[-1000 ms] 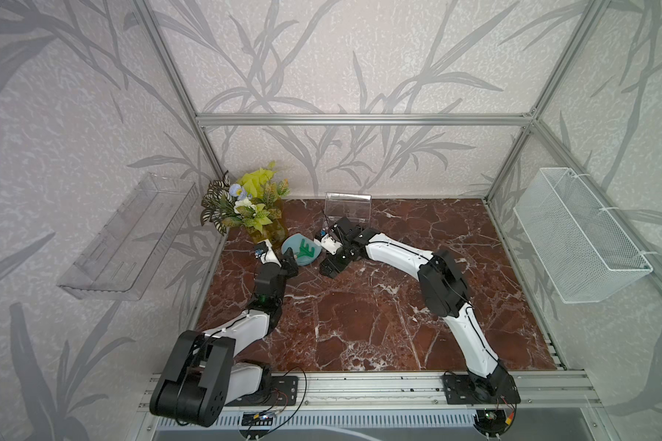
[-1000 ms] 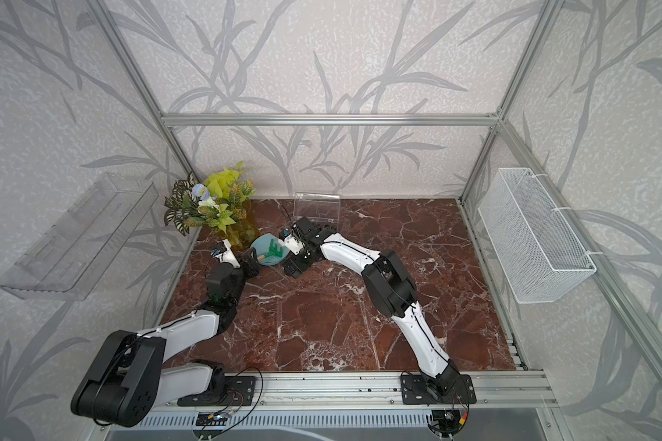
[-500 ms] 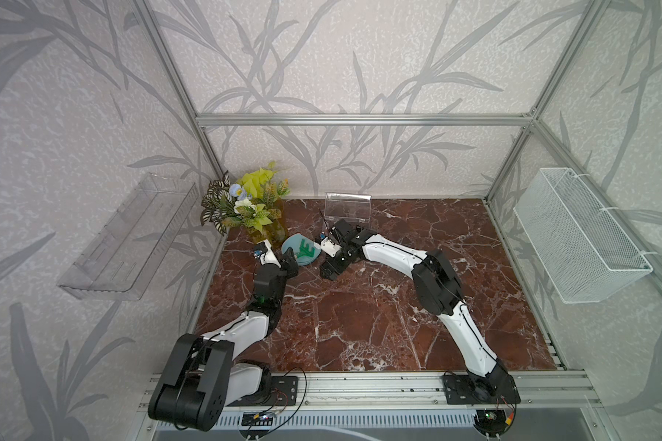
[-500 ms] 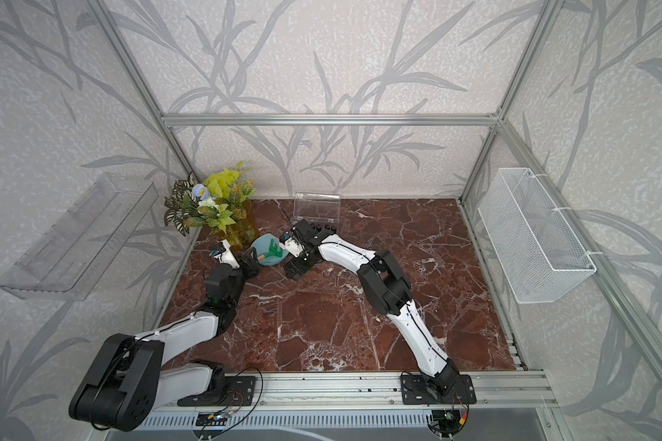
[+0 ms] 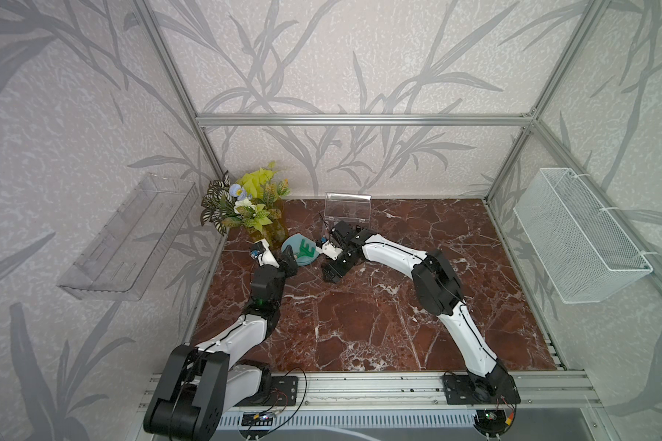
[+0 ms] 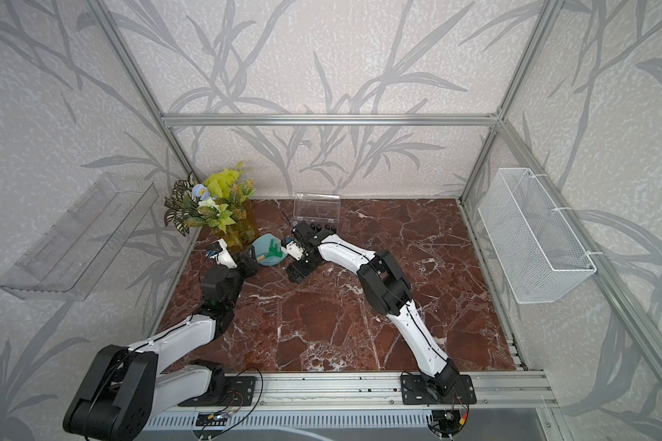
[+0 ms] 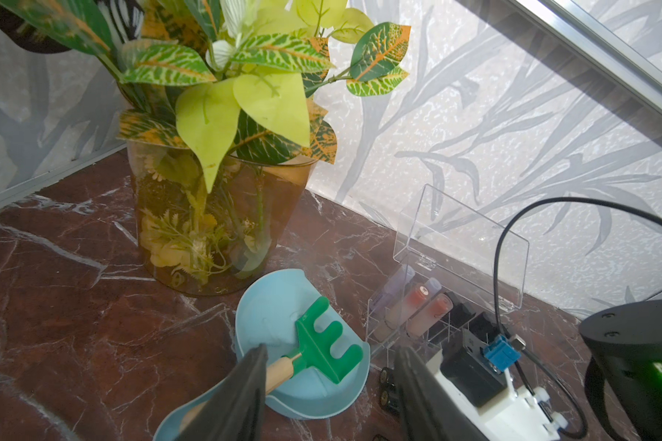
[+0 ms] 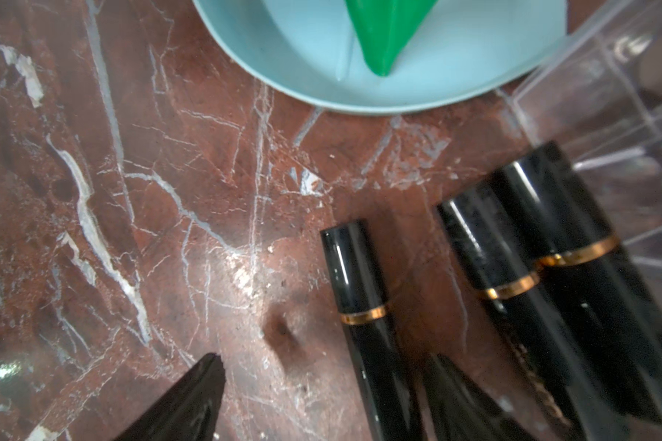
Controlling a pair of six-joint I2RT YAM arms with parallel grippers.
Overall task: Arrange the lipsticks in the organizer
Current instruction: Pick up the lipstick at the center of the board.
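The right pincer (image 8: 323,362) hangs low over the red-brown marble surface (image 8: 130,229). Its jaws are spread wide on either side of one glossy black lipstick tube with a gold band (image 8: 360,290), which lies flat and is not yet clamped. Two more black gold-banded tubes (image 8: 482,248) lie side by side just beside it. The outer one seems to rest against the wall of the clear acrylic organizer (image 8: 608,126), though that corner is blurred

In the left wrist view the organizer stands near the back wall with its hinged transparent lid (image 7: 463,244) raised. Upright in its rear compartments are a pale lavender tube (image 7: 396,280), two translucent pink tubes (image 7: 423,305) and a few black ones (image 7: 457,311)

The left pincer (image 7: 329,349) hovers above a pale blue plastic dish (image 7: 268,305), its jaws parted and gripping nothing. A green toy rake with a wooden handle (image 7: 318,343) lies in that dish, the handle passing behind one finger (image 7: 245,393). The dish sits between an amber glass vase of artificial leaves (image 7: 207,236) and the organizer, just beside both

In a top view the two arms reach toward the far left part of the surface, one pincer on each side of the dish (image 5: 299,254)
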